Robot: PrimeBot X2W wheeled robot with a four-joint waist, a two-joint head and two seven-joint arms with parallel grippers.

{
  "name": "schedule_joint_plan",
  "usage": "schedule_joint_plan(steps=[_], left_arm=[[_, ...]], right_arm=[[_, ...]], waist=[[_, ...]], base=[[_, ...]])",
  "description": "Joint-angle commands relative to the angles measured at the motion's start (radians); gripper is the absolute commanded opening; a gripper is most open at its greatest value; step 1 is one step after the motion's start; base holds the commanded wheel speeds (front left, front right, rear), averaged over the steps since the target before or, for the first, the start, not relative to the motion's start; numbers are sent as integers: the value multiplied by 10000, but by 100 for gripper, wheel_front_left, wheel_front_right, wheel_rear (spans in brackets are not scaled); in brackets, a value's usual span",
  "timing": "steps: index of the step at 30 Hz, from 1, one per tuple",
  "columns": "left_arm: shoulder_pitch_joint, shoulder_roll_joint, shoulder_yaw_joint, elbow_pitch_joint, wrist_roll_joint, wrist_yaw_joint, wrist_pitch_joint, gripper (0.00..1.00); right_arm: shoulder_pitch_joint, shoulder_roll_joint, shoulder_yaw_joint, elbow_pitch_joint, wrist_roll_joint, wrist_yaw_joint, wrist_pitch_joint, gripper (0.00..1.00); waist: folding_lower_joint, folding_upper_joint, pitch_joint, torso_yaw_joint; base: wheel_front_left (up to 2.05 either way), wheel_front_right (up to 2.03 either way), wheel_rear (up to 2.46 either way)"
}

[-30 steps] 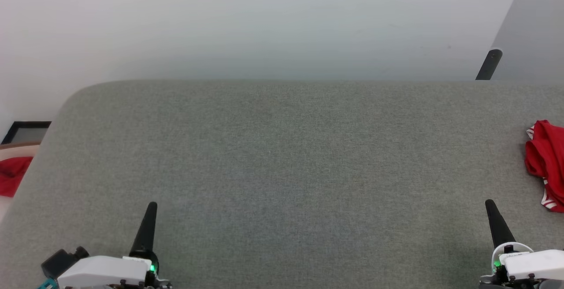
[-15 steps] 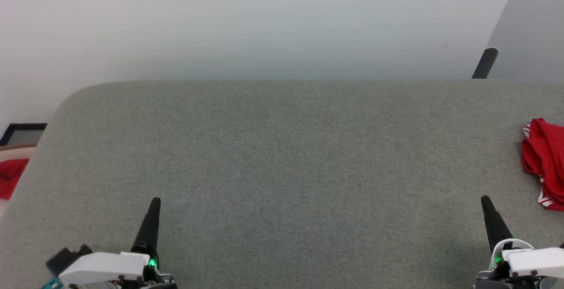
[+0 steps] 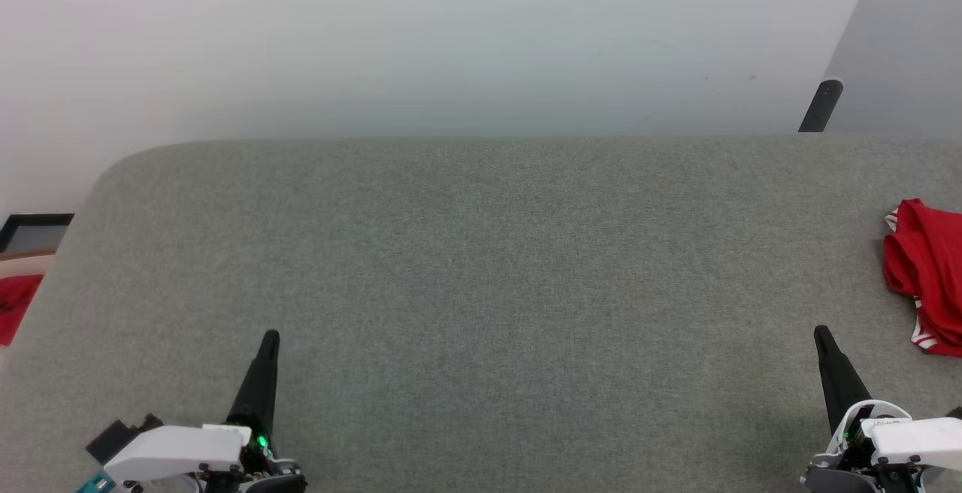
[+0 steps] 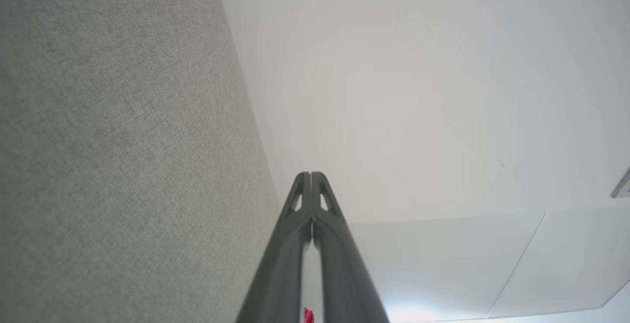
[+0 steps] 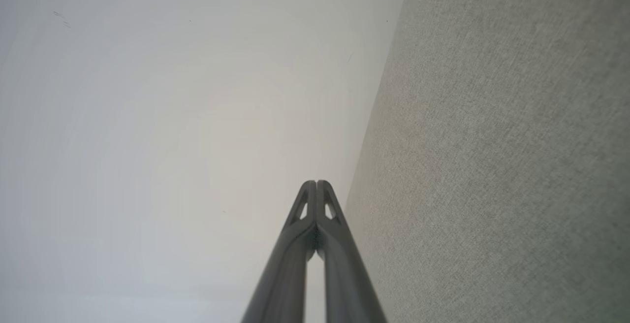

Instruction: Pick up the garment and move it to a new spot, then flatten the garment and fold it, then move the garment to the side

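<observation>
The grey fabric table (image 3: 481,267) spans almost the whole head view, its far-left corner rounded. Behind it stands a pale wall (image 3: 451,42), with a greyer panel (image 3: 909,42) slanting down at the far right.

The garment (image 3: 926,271) lies crumpled on the table at the right edge of the head view, partly cut off by it. It is red, with white-and-red striped trim showing along its near and far folds.

The right gripper (image 3: 821,331) sits at the near right, apart from the garment and nearer than it. The left gripper (image 3: 270,337) sits at the near left. Both hover over bare table with fingers pointing far. In each wrist view the two dark fingers press together at the tips – left (image 4: 311,175) and right (image 5: 316,183) alike – closed, holding nothing.

Off the table's left side lies a red cloth (image 3: 15,305), with a dark frame (image 3: 34,226) just beyond it. A dark post (image 3: 821,106) rises behind the far-right edge.
</observation>
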Motion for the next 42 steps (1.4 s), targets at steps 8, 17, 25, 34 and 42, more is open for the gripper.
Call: schedule_joint_plan(steps=[8, 17, 25, 34, 42], left_arm=[[-157, -116, 97, 34, -524, -32, 186, 0], [-222, -211, 152, 68, -874, -34, 306, 0], [-217, -209, 154, 67, -869, -34, 311, 0], [-217, -212, 157, 67, -863, -34, 316, 0], [-217, -213, 160, 67, -859, -34, 320, 0]], right_arm=[[-188, 89, -36, -73, 634, -1, 194, 0], [-246, 157, -46, -92, 1088, -2, 314, 0], [-186, 149, -43, -84, 1078, -2, 313, 0], [-186, 150, -42, -85, 1079, -2, 312, 0], [-185, 150, -41, -85, 1079, -2, 312, 0]], waist=[[0, 0, 5, -57], [0, 0, 9, -112], [0, 0, 9, -112], [0, 0, 9, -112], [0, 0, 9, -112]], base=[[0, 0, 0], [0, 0, 0], [0, 0, 0], [0, 0, 0], [0, 0, 0]])
